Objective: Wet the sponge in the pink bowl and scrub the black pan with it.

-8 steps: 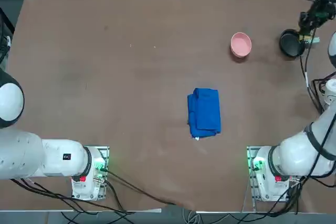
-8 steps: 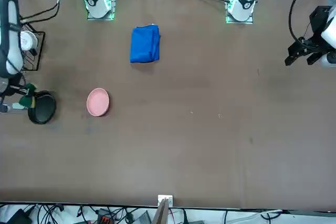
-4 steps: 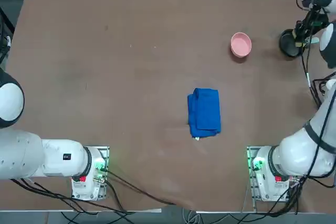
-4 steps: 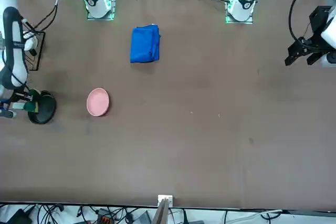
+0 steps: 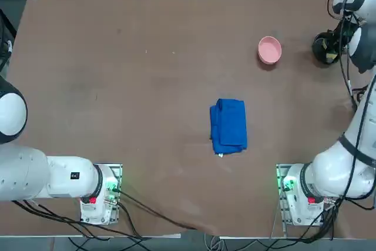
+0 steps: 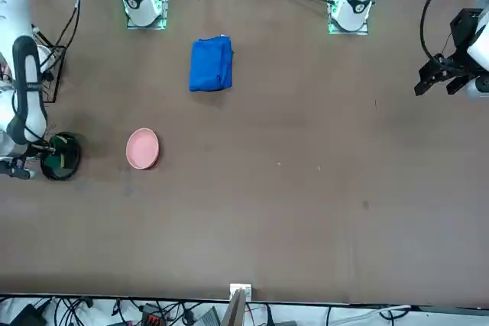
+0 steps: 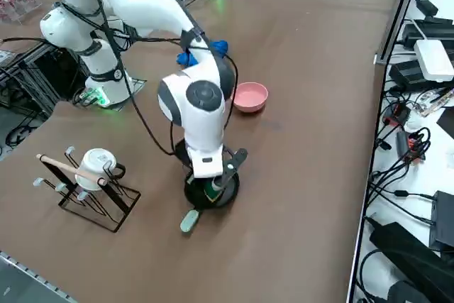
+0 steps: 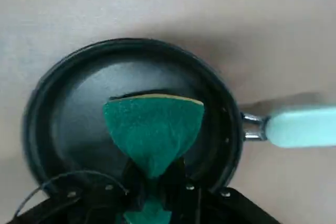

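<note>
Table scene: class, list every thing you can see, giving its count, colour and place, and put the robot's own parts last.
Sponge: one, green over yellow, held above the pan.
Black pan: one, pale handle, at the table's right edge.
Pink bowl: one, beside the pan.
Blue cloth: one, folded, mid-table.
Mug rack: one, dark wire, holding a white mug, near the pan.
Table: one, brown.
Right claw: one, shut on the sponge over the pan.

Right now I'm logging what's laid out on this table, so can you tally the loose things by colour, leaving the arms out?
Pink: 1, the pink bowl
Black: 1, the black pan, pale handle
Green: 1, the sponge, pinched in the right gripper over the pan
Blue: 1, the folded cloth
White: 1, the mug on the black wire rack
Total: 5, plus the rack
</note>
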Controlling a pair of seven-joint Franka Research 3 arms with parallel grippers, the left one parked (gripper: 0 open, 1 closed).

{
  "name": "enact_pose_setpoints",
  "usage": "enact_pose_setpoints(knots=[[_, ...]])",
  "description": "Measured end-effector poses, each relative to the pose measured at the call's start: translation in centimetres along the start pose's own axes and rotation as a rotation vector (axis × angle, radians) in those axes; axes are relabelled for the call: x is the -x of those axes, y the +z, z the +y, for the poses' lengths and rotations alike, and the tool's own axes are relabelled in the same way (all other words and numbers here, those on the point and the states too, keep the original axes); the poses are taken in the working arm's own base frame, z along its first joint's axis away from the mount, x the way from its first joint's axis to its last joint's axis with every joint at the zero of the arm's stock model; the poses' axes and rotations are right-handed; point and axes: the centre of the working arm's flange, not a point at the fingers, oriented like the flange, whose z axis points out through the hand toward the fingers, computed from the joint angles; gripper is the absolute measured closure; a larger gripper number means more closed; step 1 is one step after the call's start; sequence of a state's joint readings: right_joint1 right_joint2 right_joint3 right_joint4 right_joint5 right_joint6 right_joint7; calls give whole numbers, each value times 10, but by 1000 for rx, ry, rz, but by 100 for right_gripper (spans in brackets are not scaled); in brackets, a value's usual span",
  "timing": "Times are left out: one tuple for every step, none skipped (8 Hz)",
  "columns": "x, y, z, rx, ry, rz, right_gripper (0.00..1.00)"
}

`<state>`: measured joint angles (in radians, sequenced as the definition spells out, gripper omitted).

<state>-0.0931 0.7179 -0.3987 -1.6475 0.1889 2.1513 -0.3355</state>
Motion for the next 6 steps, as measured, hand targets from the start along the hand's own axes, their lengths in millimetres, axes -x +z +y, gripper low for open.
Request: enact_pose_setpoints(knots=[[0, 4, 6, 0, 2, -4, 84], [1, 5, 10, 0, 1, -5, 84], [2, 7, 14, -2, 0, -7, 84], [1, 9, 17, 0, -1, -8, 83], [-3, 8, 17, 4, -4, -2, 83], [-7, 7, 14, 5, -10, 3, 83]])
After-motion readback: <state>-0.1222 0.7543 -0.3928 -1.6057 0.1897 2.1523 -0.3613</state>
